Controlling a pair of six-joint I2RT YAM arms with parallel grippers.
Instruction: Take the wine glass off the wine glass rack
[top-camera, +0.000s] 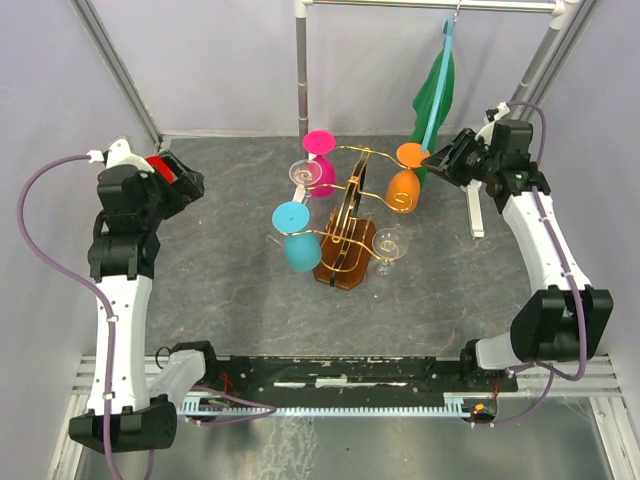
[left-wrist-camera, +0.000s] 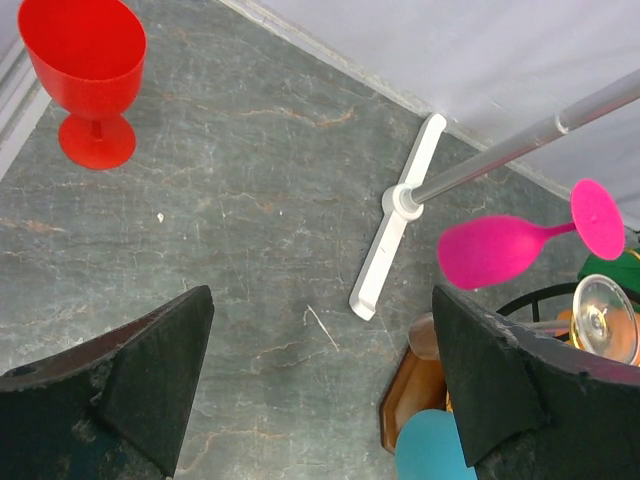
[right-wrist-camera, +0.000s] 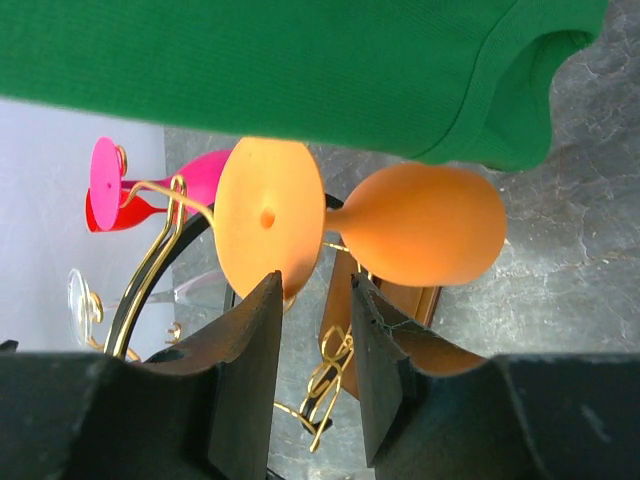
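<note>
The wine glass rack stands mid-table, with a brown wooden base and gold wire arms. Hanging on it are a pink glass, a blue glass, an orange glass and two clear glasses. My right gripper is at the orange glass. In the right wrist view its fingers stand a little apart, just below the stem between the orange foot and bowl, touching nothing. My left gripper is open and empty at the far left. A red glass stands upright on the table beyond it.
A grey clothes rail spans the back, with a green cloth hanging right behind the orange glass. The rail's white feet lie on the table by the rack and by the right arm. Walls close in on both sides.
</note>
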